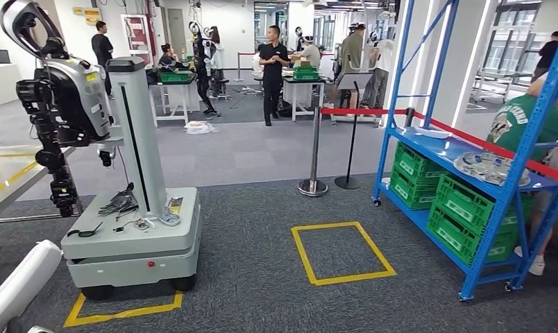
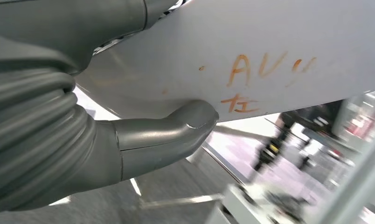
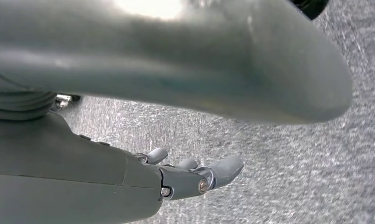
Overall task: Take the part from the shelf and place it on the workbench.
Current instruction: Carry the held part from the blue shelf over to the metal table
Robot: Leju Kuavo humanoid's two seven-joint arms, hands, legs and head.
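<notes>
The part [image 1: 486, 166], a flat silvery metal piece, lies on the upper board of the blue shelf [image 1: 389, 132] at the right in the head view. A second pale piece [image 1: 430, 132] lies further back on the same board. My left forearm [image 1: 21, 283] shows at the lower left, far from the shelf. By the left wrist view, my left hand [image 2: 167, 135] holds a white cover with orange writing. My right hand [image 3: 195, 175] hangs over grey carpet, fingers loosely stretched, holding nothing.
Green crates [image 1: 463, 215] fill the shelf's lower levels. A person in a green shirt [image 1: 522, 118] stands behind the shelf. A yellow taped square [image 1: 311, 260] marks the floor ahead. A grey wheeled robot base [image 1: 134, 243] stands left, beside a table [image 1: 4, 186]. Barrier posts [image 1: 314, 163] stand beyond.
</notes>
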